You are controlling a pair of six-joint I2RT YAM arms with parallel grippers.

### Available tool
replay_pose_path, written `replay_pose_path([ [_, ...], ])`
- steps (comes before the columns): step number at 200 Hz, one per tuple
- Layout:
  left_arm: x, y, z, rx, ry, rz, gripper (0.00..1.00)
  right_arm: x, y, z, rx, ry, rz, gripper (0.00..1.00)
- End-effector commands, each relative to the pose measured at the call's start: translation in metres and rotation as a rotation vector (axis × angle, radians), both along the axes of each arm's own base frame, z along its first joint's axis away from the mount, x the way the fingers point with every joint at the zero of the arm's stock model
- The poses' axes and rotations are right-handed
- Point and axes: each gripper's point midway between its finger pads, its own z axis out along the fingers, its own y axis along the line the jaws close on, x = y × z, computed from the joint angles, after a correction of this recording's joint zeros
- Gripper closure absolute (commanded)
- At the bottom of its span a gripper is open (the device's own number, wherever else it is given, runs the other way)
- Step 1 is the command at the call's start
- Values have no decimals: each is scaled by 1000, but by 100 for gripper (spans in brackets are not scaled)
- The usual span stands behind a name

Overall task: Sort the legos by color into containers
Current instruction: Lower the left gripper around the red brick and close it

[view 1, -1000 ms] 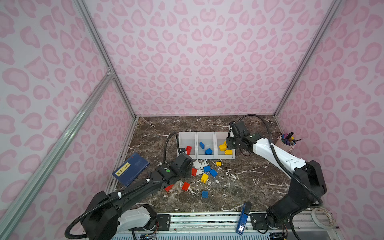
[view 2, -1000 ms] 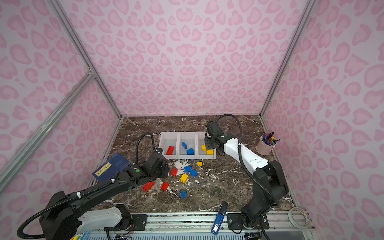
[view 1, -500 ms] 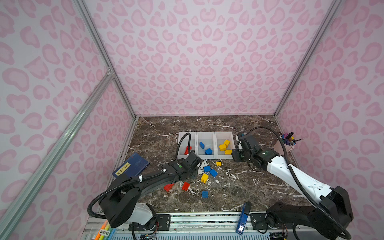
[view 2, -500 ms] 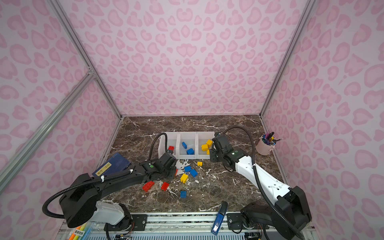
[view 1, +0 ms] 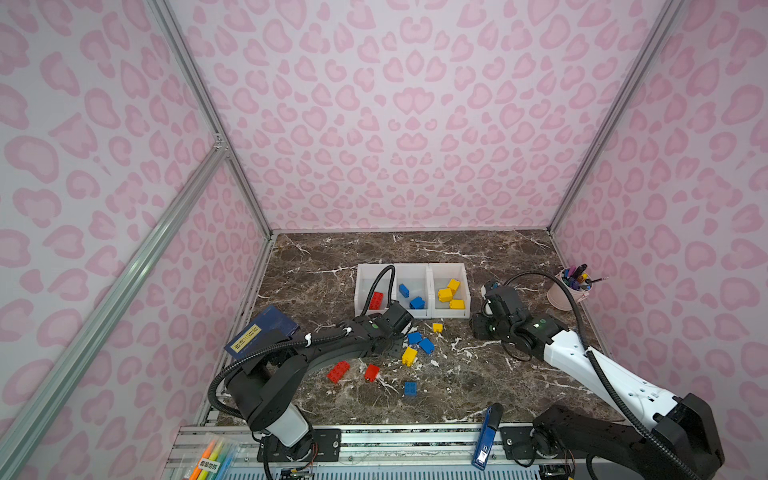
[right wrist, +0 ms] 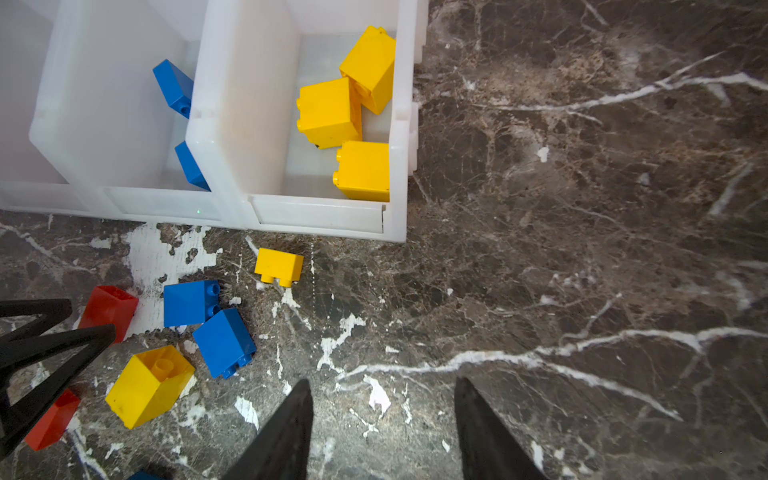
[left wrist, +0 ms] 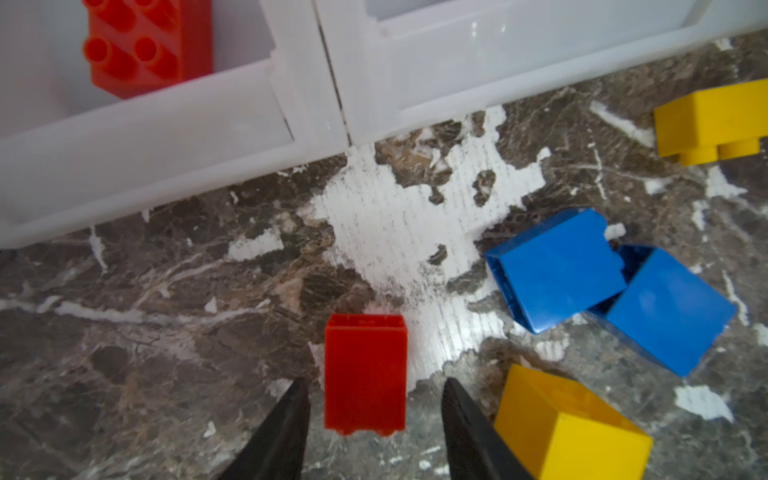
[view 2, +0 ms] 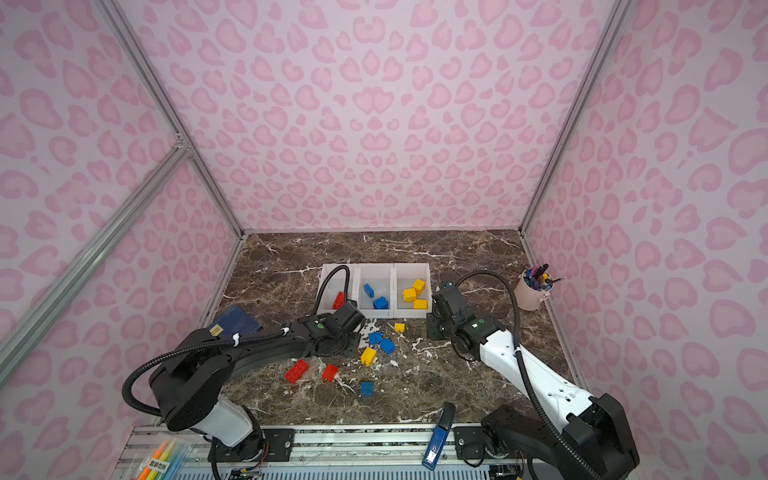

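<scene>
Now the left tool (left wrist: 374, 384) stands partly spread low in the left wrist view. It straddles a red brick (left wrist: 365, 374) lying on the surface (left wrist: 166, 332), with a gap on each side. The right tool (right wrist: 382, 386) is parted over bare marble and holds nothing. In both top views the containers (view 1: 430, 286) sit mid-frame, holding one red, two blue and three yellow bricks. Other legos (view 1: 409, 356) lie loose just below them.

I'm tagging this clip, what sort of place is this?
Probably a robot test booth: left arm and right arm on a metal rail, pink patterned walls around, marble-look table with legos.
</scene>
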Motion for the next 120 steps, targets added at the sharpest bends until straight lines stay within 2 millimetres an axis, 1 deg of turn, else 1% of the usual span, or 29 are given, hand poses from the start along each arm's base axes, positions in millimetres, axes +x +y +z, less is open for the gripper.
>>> replay_pose_path([
  [1, 6, -3, 3, 4, -20, -4, 46, 3, 2, 2, 17, -16, -12, 44],
  [75, 5, 1, -9, 47, -11, -13, 47, 5, 4, -4, 31, -1, -29, 45],
  [120, 6, -3, -13, 40, -5, -21, 49, 8, 7, -3, 38, 2, -29, 46],
])
